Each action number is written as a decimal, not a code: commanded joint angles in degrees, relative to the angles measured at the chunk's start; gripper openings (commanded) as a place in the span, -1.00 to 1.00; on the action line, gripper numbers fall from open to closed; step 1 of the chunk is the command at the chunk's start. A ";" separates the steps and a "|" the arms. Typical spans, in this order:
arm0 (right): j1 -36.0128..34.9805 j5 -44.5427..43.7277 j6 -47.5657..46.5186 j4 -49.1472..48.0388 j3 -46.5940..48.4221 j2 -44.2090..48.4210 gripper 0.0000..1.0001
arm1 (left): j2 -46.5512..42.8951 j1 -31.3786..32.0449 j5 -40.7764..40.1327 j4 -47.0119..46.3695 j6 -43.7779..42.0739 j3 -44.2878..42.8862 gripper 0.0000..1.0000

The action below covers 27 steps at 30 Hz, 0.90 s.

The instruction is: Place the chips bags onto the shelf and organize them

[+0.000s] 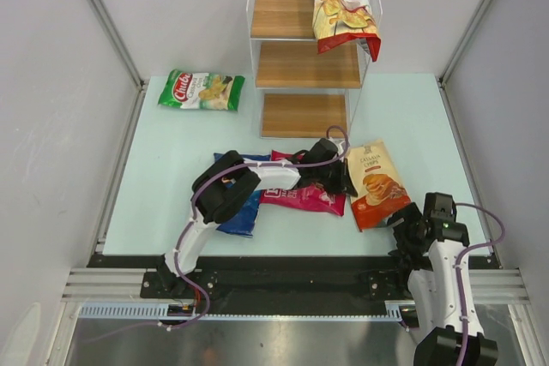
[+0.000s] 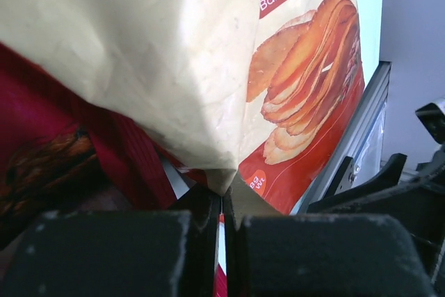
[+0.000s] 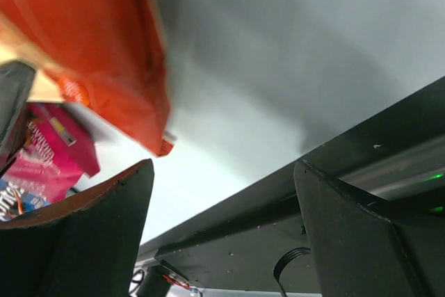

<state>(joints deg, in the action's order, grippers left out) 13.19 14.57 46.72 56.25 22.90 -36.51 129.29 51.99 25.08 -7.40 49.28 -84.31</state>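
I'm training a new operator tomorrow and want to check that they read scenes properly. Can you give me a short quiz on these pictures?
1. True or false: exactly one bag, the red bag, is on the shelf.
2. The left claw is: A) open above the table; B) shut on the edge of the orange bag; C) shut on the shelf's wire.
3. How many bags lie on the table?
Key: 1 true; 2 B; 3 four.
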 commanded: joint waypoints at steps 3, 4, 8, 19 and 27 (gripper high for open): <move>0.34 -1.56 4.60 -6.22 -1.71 -0.13 0.74 | -5.98 -0.48 -1.35 3.53 -1.81 2.66 -1.00; 0.34 -1.65 4.78 -7.11 -1.97 -0.92 0.73 | -6.16 -0.48 -1.35 4.40 -2.08 2.75 -1.00; 0.34 -1.74 5.05 -12.64 -2.24 -5.75 0.72 | -7.30 -0.48 -1.44 6.25 -4.44 3.19 -1.00; -0.27 0.11 11.90 -25.75 -8.57 -10.42 0.71 | -5.99 -0.57 1.72 11.17 -6.39 0.21 -1.00; -7.99 -2.35 19.28 -32.85 -9.62 -9.19 0.71 | -3.88 -0.48 5.15 15.21 -5.16 -3.57 -1.00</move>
<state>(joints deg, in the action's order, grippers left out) 9.28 17.41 62.06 27.14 16.27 -45.15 125.21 51.66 26.68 3.42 44.51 -83.99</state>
